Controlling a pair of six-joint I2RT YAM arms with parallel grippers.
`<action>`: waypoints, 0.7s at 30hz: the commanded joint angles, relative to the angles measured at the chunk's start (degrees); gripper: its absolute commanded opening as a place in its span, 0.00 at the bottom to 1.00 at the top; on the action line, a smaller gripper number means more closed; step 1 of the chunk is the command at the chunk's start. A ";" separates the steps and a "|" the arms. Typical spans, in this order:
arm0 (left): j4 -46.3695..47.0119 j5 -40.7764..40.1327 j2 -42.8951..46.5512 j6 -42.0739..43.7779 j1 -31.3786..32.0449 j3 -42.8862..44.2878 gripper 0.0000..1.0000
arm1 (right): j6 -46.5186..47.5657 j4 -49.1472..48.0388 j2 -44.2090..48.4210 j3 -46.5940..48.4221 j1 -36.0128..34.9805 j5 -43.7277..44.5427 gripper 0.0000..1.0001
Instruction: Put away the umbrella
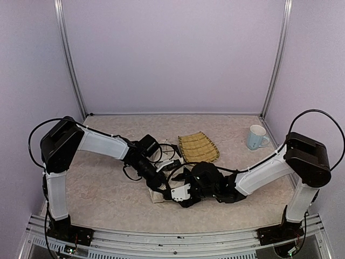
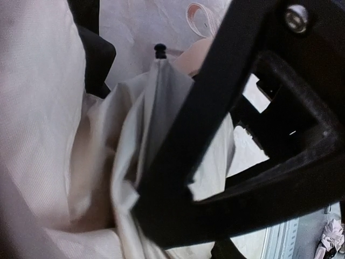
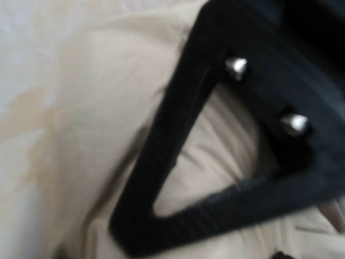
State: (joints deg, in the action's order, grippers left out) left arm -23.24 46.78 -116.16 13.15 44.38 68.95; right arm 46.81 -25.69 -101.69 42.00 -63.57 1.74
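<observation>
The umbrella (image 1: pixel 157 195) lies collapsed on the table's middle as a heap of cream fabric, mostly covered by both arms. My left gripper (image 1: pixel 163 182) reaches into it from the left. In the left wrist view one black finger (image 2: pixel 205 108) presses a bunched fold of the umbrella (image 2: pixel 135 118), and the other finger is buried under cloth. A black rib tip (image 2: pixel 160 50) and the tan strap (image 2: pixel 200 13) show beyond. My right gripper (image 1: pixel 176 186) meets it from the right. Its wrist view, blurred, shows a single finger (image 3: pixel 161 162) lying over the umbrella (image 3: pixel 97 108) with nothing clamped.
A woven straw tray (image 1: pixel 198 147) lies just behind the umbrella. A pale blue mug (image 1: pixel 256 137) stands at the back right by the frame post. Loose black cables (image 1: pixel 164 154) trail beside the left wrist. Purple walls close three sides.
</observation>
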 commanded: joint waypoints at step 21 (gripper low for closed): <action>5.49 0.83 4.19 -3.60 -2.65 -4.81 0.61 | -10.67 19.73 -6.81 6.02 6.06 -6.34 0.37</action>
State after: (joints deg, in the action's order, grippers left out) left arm -22.22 51.83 -115.68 13.91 43.42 67.79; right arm 40.51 -15.33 -105.86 48.93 -59.35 -5.69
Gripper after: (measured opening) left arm 0.598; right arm 0.397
